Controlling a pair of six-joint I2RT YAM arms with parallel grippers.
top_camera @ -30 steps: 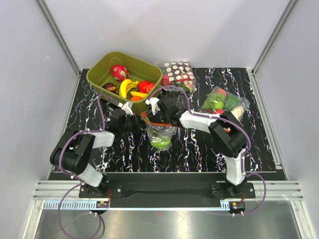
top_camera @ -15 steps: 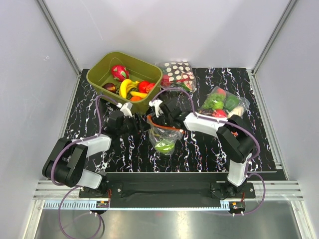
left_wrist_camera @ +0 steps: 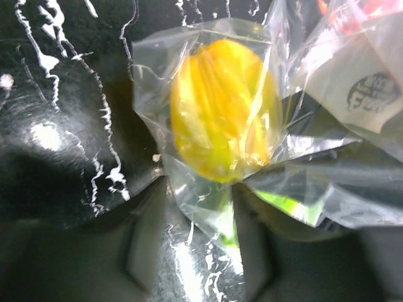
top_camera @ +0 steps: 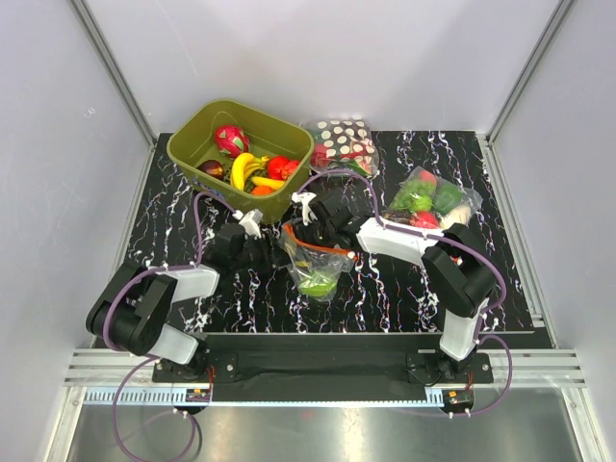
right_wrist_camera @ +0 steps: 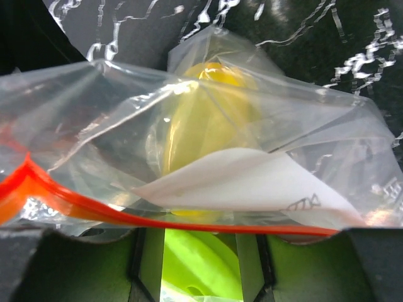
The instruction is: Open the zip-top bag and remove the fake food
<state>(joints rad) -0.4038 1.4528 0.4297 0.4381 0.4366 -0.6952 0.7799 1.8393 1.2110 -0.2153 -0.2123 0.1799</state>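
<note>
Both tools are at the one zip-top bag (top_camera: pixel 314 260) at the middle of the table (top_camera: pixel 500 289). The right tool (right_wrist_camera: pixel 198 245) is clenched on its orange-red zip strip (right_wrist_camera: pixel 82 204), and the left tool (left_wrist_camera: pixel 200 214) is open by the bag. Two pieces of fake food show inside: one yellow lemon (left_wrist_camera: pixel 220 113) and one green piece (right_wrist_camera: pixel 195 264). Two other bags lie behind.

Both arms are folded at the elbow, with forearms reaching inward toward each other. The left hand (top_camera: pixel 262 252) sits low and has its fingers open at the zip-top bag (top_camera: pixel 313 265). The right hand (top_camera: pixel 310 223) is angled downward and appears clamped on the bag's rim.
</note>
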